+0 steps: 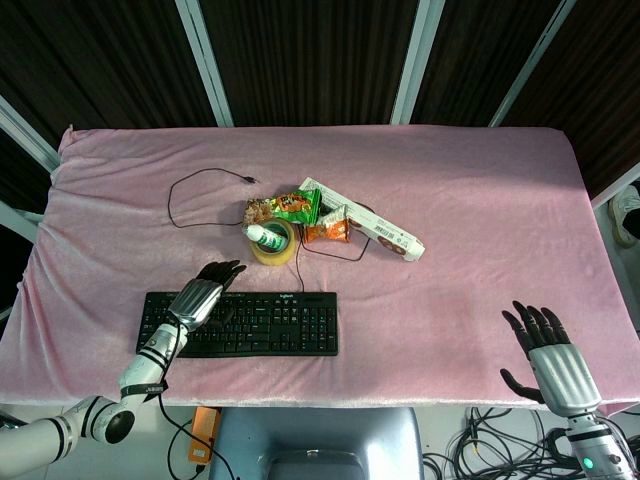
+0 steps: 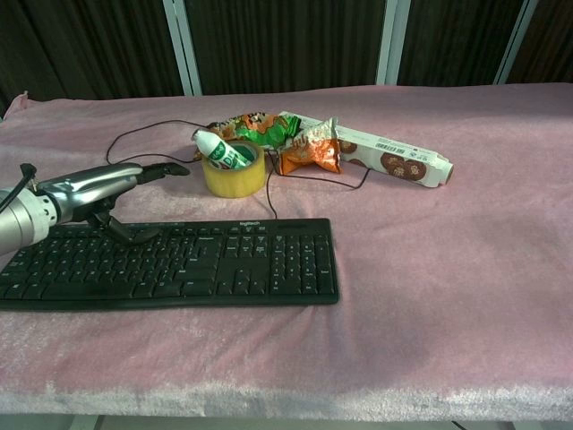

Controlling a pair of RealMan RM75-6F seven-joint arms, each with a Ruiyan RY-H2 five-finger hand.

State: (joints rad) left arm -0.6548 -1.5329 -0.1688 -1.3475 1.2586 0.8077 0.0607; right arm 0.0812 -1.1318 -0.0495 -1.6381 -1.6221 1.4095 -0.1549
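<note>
a pink velvety cloth covers the counter point(image 1: 480, 180). head view: the left hand point(image 1: 205, 293), fingers flat and holding nothing, hovers over the flat black computer keyboard point(image 1: 270, 325) at the near edge; the right hand point(image 1: 545, 345) waits splayed, empty. chest view: its thumb point(image 2: 134, 235) seems to touch the keys, but no pressing is underway; next calls for drawing back to the left and curling the fingers with the index out.

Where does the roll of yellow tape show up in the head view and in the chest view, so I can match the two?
Head view: the yellow tape roll lies just left of centre, behind the keyboard, with a small white-and-green bottle resting on it.
Chest view: the roll is left of centre, beyond the keyboard's far edge, ahead of the left hand.
Shared landmark: the long cookie box to its right.
</note>
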